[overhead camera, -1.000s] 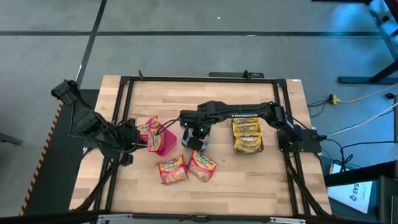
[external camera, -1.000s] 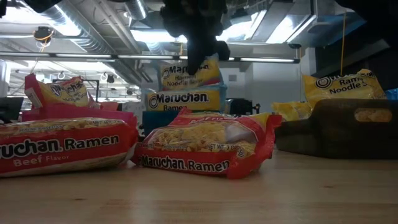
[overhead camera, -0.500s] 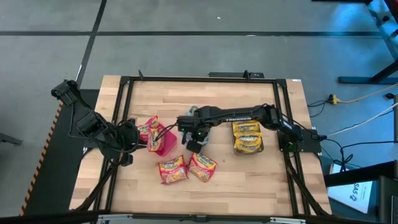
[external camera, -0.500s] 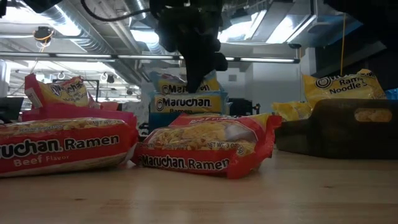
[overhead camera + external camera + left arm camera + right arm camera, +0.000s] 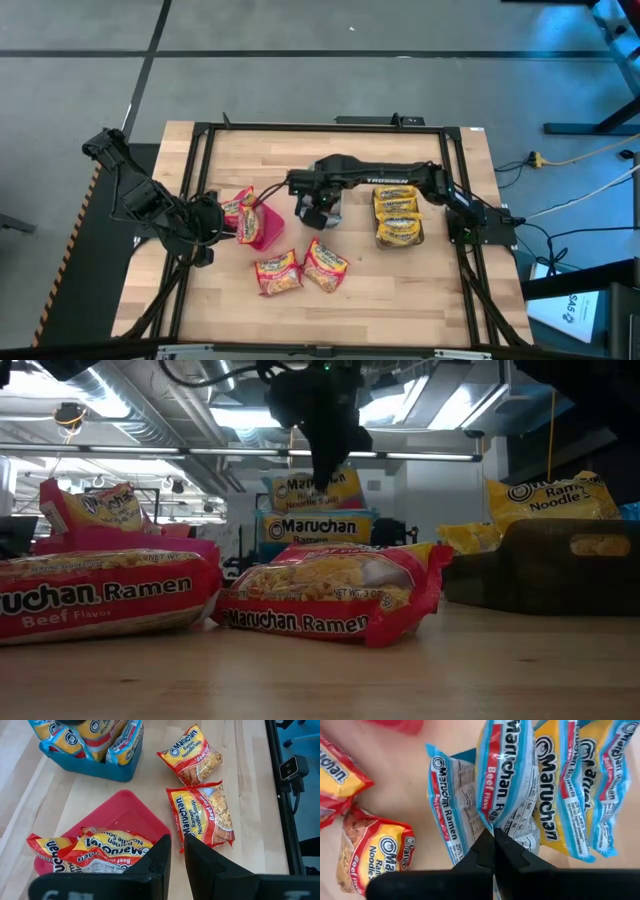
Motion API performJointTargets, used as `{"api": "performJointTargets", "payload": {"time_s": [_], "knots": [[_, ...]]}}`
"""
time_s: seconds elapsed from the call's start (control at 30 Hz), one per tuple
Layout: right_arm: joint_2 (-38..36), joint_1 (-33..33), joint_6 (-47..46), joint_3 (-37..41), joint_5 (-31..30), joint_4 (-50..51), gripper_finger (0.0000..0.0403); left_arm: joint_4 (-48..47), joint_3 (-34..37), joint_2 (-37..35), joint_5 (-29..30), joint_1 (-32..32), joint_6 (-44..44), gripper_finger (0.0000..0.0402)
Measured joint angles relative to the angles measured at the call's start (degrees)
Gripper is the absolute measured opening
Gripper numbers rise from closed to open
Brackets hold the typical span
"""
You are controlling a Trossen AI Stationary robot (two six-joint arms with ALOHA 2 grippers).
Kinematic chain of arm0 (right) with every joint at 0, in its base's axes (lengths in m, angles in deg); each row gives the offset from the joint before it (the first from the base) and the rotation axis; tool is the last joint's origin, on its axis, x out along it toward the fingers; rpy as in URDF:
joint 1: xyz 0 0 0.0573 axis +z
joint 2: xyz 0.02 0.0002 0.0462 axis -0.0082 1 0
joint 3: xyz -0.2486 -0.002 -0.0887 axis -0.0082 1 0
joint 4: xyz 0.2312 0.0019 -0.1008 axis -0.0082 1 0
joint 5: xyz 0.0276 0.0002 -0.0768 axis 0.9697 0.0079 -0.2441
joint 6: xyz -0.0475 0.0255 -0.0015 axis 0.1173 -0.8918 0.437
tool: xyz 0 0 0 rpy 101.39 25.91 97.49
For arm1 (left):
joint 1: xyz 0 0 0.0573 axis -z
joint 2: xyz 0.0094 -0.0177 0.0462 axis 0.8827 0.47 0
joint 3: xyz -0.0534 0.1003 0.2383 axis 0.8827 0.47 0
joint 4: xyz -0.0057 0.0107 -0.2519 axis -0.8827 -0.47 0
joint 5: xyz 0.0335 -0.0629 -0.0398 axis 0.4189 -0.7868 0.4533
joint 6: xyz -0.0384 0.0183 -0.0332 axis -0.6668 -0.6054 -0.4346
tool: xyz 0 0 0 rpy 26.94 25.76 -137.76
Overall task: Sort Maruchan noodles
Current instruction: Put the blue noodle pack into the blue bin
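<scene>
Right gripper [image 5: 493,851], my working tool: fingers together above blue-packet bin [image 5: 116,769]. Left gripper [image 5: 176,856], narrow gap, holds nothing, hovers over pink bin [image 5: 131,814]. Two red packets [image 5: 300,268] lie near.

The right arm reaches across mid-desk, its end effector [image 5: 318,212] pinched closed. The left end effector [image 5: 232,228] waits at the left, fingers nearly together.

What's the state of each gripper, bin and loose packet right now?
left gripper: slightly open, empty
right gripper: shut on blue packet, over teal bin
pink bin: loaded
teal bin: loaded
dark bin: loaded
loose red packets: flat, unsorted
</scene>
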Motion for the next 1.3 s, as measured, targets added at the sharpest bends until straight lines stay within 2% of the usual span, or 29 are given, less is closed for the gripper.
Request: {"api": "performJointTargets", "payload": {"time_s": [0.1, 0.3, 0.47, 0.8, 0.93, 1.1, 1.3], "knots": [[0.11, -0.35, 0.69, 0.09, 1.99, 0.43, 0.0004, 0.0, 0.0, 0.0, 0.0, 0.0, -0.65, 0.0047], [0.33, -0.34, 2.25, 0.19, 2.01, 0.27, 0.0002, 0.0, 0.0, 0.0, 0.02, 0.0, -1.44, 0.0047], [0.28, -0.93, 2.23, 3.99, 3.02, -0.32, 0.0002, 0.0, 0.0, 0.0, 0.02, 0.0, -1.57, 0.0047], [0.2, -1.68, 2.91, 6.91, 1.48, -2.91, 0.0011, 0.03, 0.0, 0.0, 0.01, 0.0, -1.64, 0.0047], [0.2, -1.58, 4.0, 6.91, 1.67, -2.75, 0.0039, 0.04, 0.0, 0.0, 0.02, 0.0, -1.65, 0.0047], [0.2, -1.62, 3.28, 6.89, 2.45, -2.18, 0.0094, 0.04, 0.0, 0.0, 0.02, 0.0, -1.64, 0.0047], [0.22, -1.67, 2.98, 2.37, 4.96, -0.12, 0.0144, 0.04, 0.0, 0.0, 0.03, -0.02, -1.6, 0.0047]]}}
